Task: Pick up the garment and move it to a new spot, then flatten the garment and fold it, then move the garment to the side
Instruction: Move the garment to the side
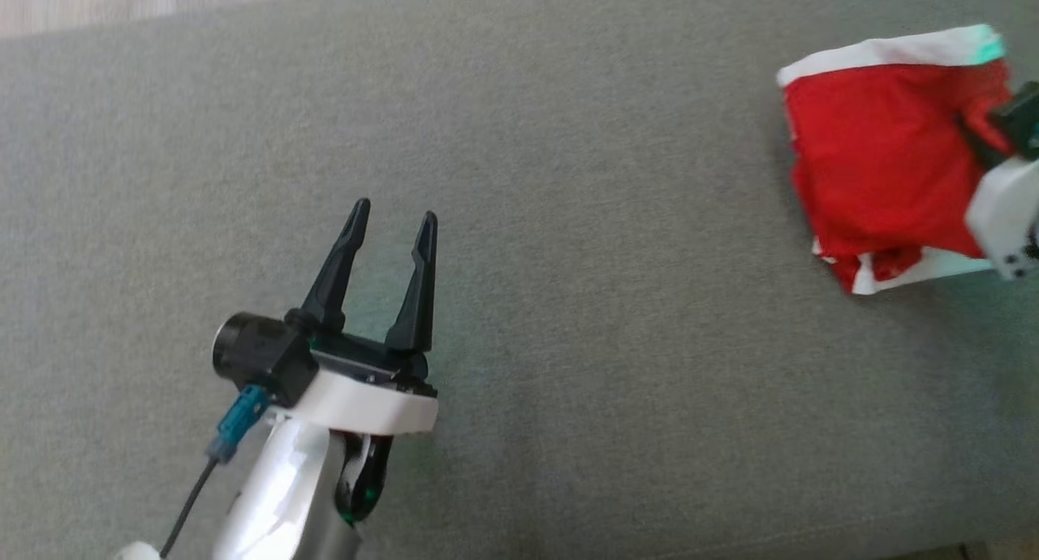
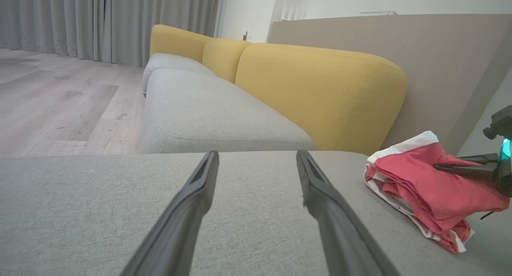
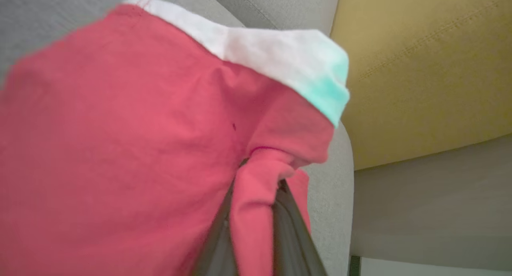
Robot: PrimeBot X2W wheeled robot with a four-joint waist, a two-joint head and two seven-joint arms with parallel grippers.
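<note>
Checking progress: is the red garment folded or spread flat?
Folded. The red garment lies in stacked layers on the grey cushion, a pinch of it in the right gripper.

No text, label, brand, number or sign can be read anywhere.

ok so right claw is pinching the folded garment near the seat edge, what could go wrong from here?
1. The right claw grips just a small bunch of the garment's top red layer; lifting or dragging could pull the fold open.
2. The garment lies close to the grey cushion's edge, so a push that way might drop it off.
3. The left claw is open and far away, so nothing steadies the stack.
</note>
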